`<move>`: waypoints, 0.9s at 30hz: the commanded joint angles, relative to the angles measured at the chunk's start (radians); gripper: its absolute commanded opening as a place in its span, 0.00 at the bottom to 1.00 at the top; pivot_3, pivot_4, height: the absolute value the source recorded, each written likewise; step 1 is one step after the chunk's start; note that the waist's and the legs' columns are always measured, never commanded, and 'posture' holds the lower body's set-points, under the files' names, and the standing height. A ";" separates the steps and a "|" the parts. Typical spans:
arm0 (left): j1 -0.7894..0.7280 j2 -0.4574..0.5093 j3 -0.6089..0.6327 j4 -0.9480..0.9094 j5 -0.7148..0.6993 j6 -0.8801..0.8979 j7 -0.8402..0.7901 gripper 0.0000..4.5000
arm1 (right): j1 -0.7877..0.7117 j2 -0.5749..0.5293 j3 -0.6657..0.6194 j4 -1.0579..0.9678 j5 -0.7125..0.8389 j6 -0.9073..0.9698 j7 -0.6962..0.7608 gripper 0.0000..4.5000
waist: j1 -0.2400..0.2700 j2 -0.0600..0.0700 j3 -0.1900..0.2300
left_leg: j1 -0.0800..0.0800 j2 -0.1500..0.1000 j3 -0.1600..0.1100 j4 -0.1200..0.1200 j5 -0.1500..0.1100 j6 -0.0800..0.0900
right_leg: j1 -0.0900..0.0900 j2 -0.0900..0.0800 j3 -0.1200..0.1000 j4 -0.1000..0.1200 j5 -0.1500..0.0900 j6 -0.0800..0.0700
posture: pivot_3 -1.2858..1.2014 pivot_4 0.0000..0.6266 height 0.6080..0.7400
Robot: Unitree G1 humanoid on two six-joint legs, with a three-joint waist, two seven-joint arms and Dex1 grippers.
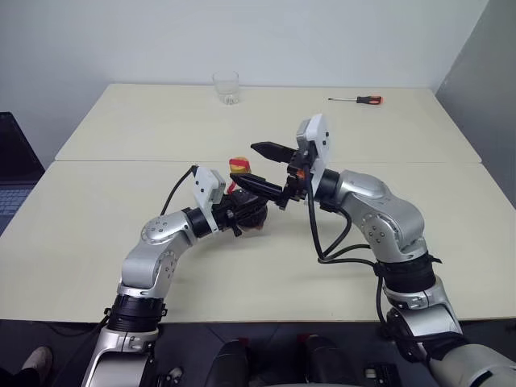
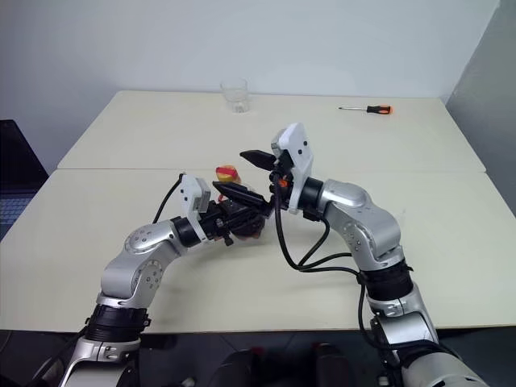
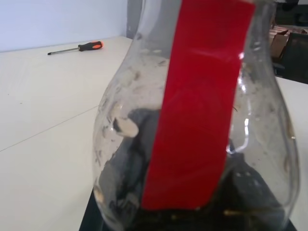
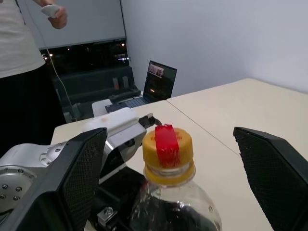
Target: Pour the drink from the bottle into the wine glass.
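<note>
Head views: the left hand (image 1: 242,216) is clamped shut on the lower body of the bottle (image 1: 246,201), which stands upright on the desk (image 1: 97,234) at the tips of that hand. The bottle's yellow cap (image 1: 239,164) with its red strip rises above the left hand. The right hand (image 1: 266,168) comes in from the opposite side with its two black fingers spread wide, one finger above the other, the cap level with the gap between them and not touched. Well beyond both hands, near the desk's far edge, stands a clear tumbler (image 1: 226,87); a screwdriver (image 1: 356,99) with an orange and black handle lies far out past the right hand.

Left wrist view: the bottle's clear rounded body is right against the hand, with the red label strip (image 3: 202,106) running down its front. The drink (image 3: 240,192) sits dark in the bottom of the bottle. The screwdriver lies far off on the desk.

Right wrist view: the cap sits between the two spread fingers (image 4: 79,173), apart from both. The left hand's white housing is just behind the bottle. Beyond the desk, a laptop (image 4: 156,82) stands open and a person (image 4: 19,62) stands holding a small object.
</note>
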 commanded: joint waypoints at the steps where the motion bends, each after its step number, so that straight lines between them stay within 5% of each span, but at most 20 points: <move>1: -0.013 0.001 0.016 -0.061 -0.020 -0.015 -0.002 0.33 | -0.028 0.021 0.001 0.002 -0.009 -0.035 -0.002 1.00 | 0.000 0.000 0.000 | 0.000 0.000 0.000 0.000 0.000 0.000 | 0.000 0.000 0.000 0.000 0.000 0.000 | 0.52 0.24 1.00; 21: -0.003 0.002 0.017 -0.072 -0.021 -0.008 0.002 0.33 | -0.060 0.067 0.022 0.082 -0.052 -0.088 0.016 1.00 | 0.000 0.000 0.000 | 0.000 0.000 0.000 0.000 0.000 0.000 | 0.000 0.000 0.000 0.000 0.000 0.000 | 0.52 0.24 1.00; 27: -0.006 0.002 0.017 -0.069 -0.021 -0.009 0.001 0.33 | -0.063 0.070 0.016 0.082 -0.046 -0.085 0.016 0.63 | 0.000 0.000 0.000 | 0.000 0.000 0.000 0.000 0.000 0.000 | 0.000 0.000 0.000 0.000 0.000 0.000 | 0.52 0.24 1.00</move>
